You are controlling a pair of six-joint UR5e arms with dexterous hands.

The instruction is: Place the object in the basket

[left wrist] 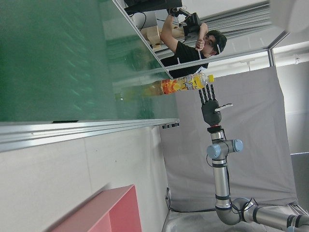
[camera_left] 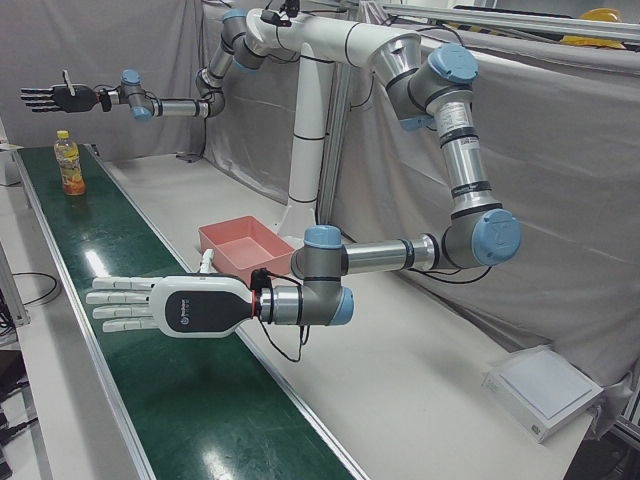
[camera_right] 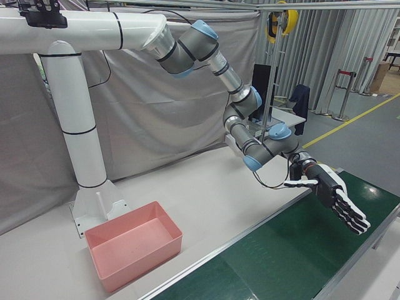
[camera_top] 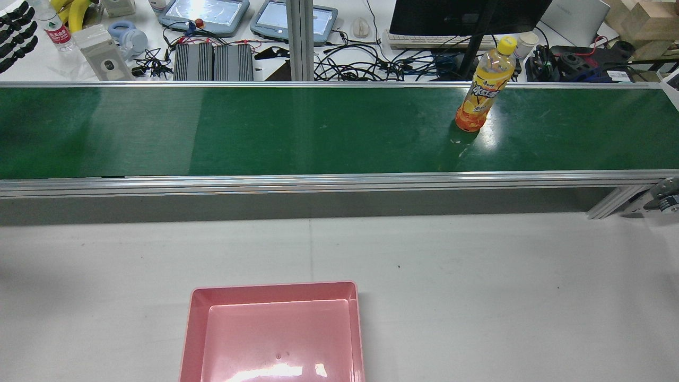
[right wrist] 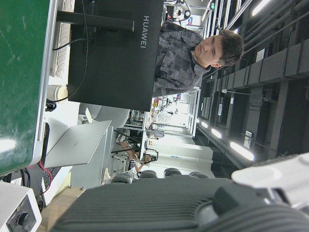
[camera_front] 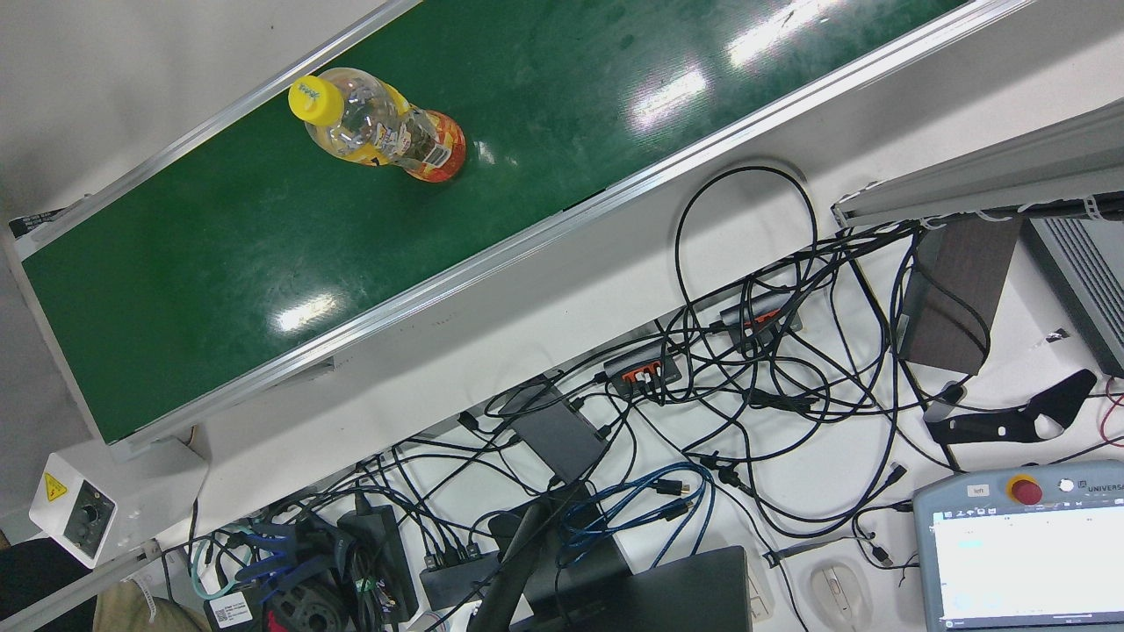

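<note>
An orange drink bottle with a yellow cap stands upright on the green conveyor belt, toward its right end in the rear view. The bottle also shows in the front view and, far off, in the left-front view. A pink basket sits empty on the white table near the pedestal. My right hand hovers open beyond the bottle, apart from it; it also shows over the belt. My left hand is open over the belt, fingers straight, far from the bottle.
Beyond the belt is a desk with tangled cables, a monitor and teach pendants. A person stands behind the belt's far end. A white box lies on the table's near corner. Grey curtains close off the back.
</note>
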